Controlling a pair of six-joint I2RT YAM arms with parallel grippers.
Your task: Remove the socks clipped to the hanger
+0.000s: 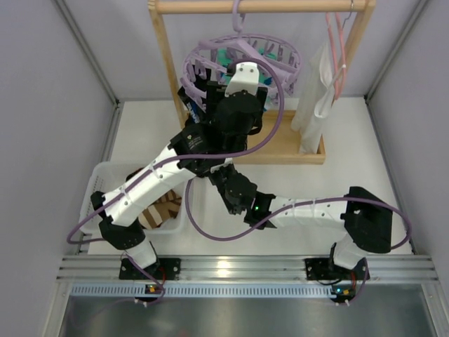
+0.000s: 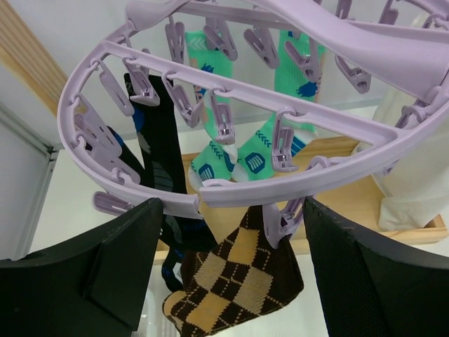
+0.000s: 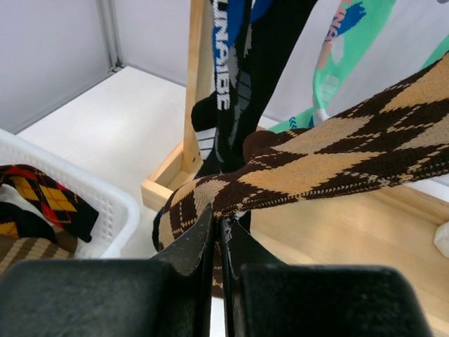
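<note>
My left tool (image 2: pixel 231 210) is spread under the hanger (image 2: pixel 337 116), which hangs on the far wooden rack (image 1: pixel 166 63). My right tool (image 3: pixel 219 225) pinches the argyle sock (image 3: pixel 316 165) clipped to its near rim.

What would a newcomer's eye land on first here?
The brown-yellow argyle sock stands out first: it stretches taut from its peg down to the right claw, which is shut on its lower end. Above it, the round lavender clip hanger hangs from the wooden rack with teal-and-white socks clipped on. The open left claw sits just under the hanger's near rim.
</note>
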